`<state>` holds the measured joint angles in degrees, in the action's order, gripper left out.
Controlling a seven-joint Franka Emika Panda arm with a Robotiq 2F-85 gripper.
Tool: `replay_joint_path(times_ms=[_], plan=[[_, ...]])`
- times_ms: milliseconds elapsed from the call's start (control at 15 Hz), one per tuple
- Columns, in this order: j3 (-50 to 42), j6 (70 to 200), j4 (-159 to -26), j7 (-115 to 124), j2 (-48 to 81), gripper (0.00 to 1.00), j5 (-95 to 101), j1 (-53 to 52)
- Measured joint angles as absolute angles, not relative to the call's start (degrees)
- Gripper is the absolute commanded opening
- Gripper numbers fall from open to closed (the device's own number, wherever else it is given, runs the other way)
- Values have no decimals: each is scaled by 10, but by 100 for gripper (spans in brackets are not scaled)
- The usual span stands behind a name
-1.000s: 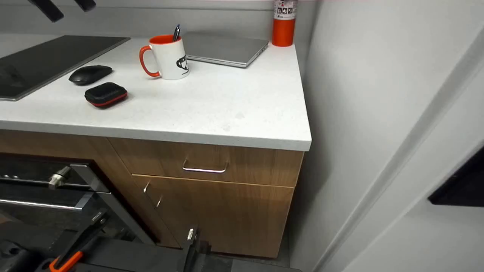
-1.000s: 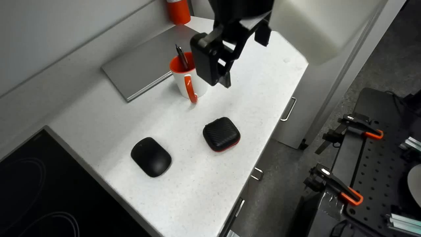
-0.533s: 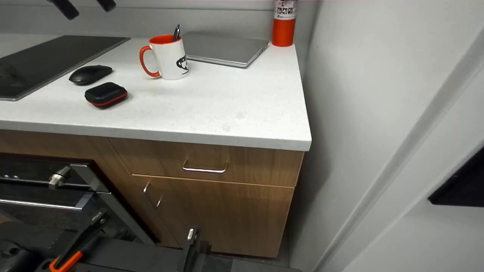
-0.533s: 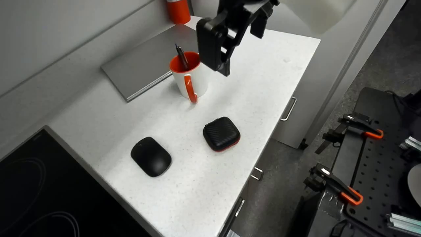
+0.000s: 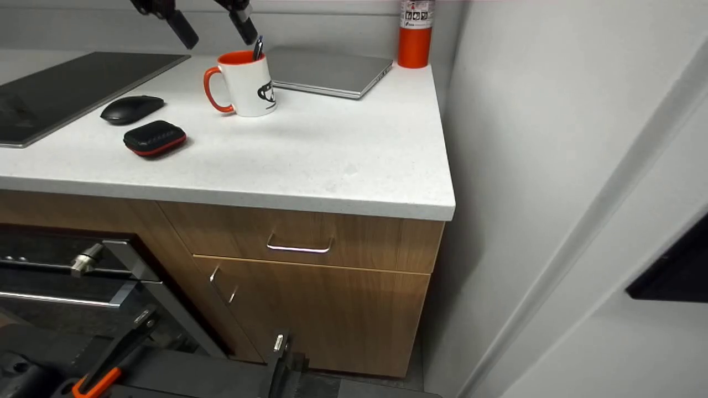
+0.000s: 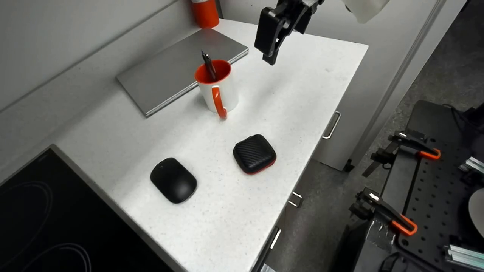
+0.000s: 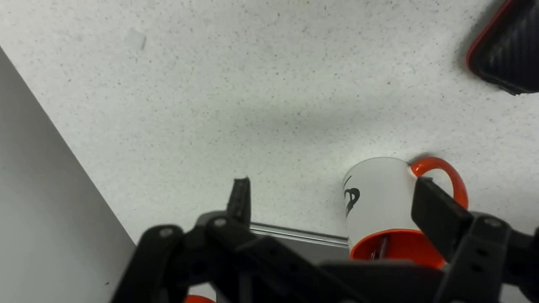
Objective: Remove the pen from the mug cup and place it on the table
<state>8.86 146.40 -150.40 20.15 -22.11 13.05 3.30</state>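
Note:
The dark pen (image 5: 258,48) stands tilted inside the white mug cup (image 5: 247,88), its top end above the orange rim. In an exterior view the pen (image 6: 209,66) leans against the rim of the mug cup (image 6: 224,94). The mug stands upright on the white table (image 5: 332,143). My gripper (image 5: 219,40) is open and empty above the counter, with one finger close to the pen's top in that view. In an exterior view my gripper (image 6: 285,43) hangs to the right of the mug. In the wrist view (image 7: 332,183), the gripper's linkage hides most of the pen (image 7: 382,247).
A closed grey laptop (image 6: 177,68) lies behind the mug, and a red canister (image 5: 415,47) stands at the back. A black case (image 6: 254,154) and a black mouse (image 6: 174,180) lie on the handle side, towards the cooktop (image 6: 56,219). A grey wall (image 5: 525,138) borders the counter's end.
My open gripper has moved right and slightly down towards the mug in an exterior view. In an exterior view it has shifted right and up, uncovering the mug's rim. Pen and mug have not moved.

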Motion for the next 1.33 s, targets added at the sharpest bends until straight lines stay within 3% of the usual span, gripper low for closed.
replay_joint_path(times_ms=[600, 1000, 1333], plan=[[85, 1502, -1493, 202, -195, 100, 127, 35], [47, 1616, -1409, 173, -57, 100, 49, 30], [45, 1633, -1322, 162, 34, 100, 18, 19]])
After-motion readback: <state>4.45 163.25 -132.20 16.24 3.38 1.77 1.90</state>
